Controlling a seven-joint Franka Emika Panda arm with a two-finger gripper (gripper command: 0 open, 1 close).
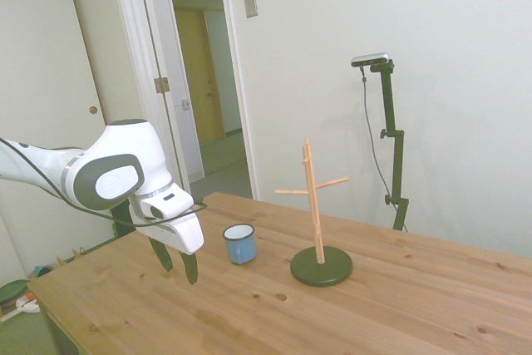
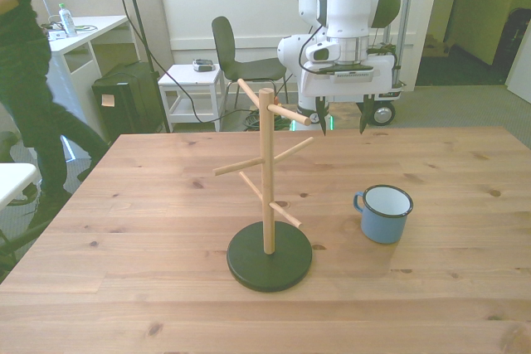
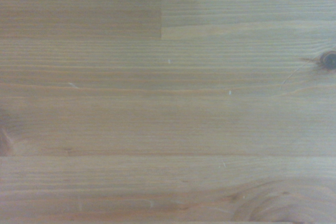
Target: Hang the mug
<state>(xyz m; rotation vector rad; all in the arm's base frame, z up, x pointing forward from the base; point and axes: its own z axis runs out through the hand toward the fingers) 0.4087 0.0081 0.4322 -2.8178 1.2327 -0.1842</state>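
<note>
Above the table [image 2: 149, 205], pincer [image 2: 341, 121] hangs spread wide, holding and touching nothing; blue mug [image 2: 383, 214] upright on table, apart from pincer, beside wooden peg stand [image 2: 267, 188], on front view's right

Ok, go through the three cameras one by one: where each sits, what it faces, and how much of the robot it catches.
Side view: off one side of the table, looking across it; the arm enters from the left, open gripper above the wood, short of the mug and peg stand.
Front view: across the table, facing the robot's base; gripper behind the mug, a person at the left edge.
Wrist view: looking down on the table; no robot parts, only a blue sliver at one edge.
Side and front views share mug, stand and gripper.
</note>
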